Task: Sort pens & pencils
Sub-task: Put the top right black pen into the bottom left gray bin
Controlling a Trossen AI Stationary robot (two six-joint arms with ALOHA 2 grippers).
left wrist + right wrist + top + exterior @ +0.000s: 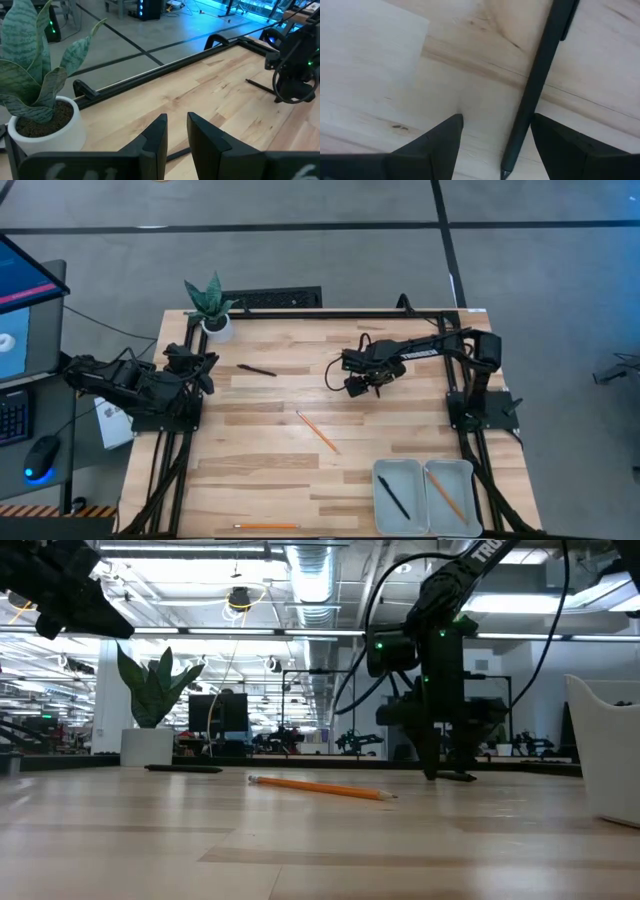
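High view: lower-right trays hold one pen, one pencil; right gripper spread wide over another pen; pencil mid-frame remains.

The pen runs off the right wrist view's top edge.

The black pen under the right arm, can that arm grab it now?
Probably yes. The right gripper hangs just above the black pen with its fingers wide open, one on each side of it. Only bare table shows around the pen, so nothing seems to be in the way.
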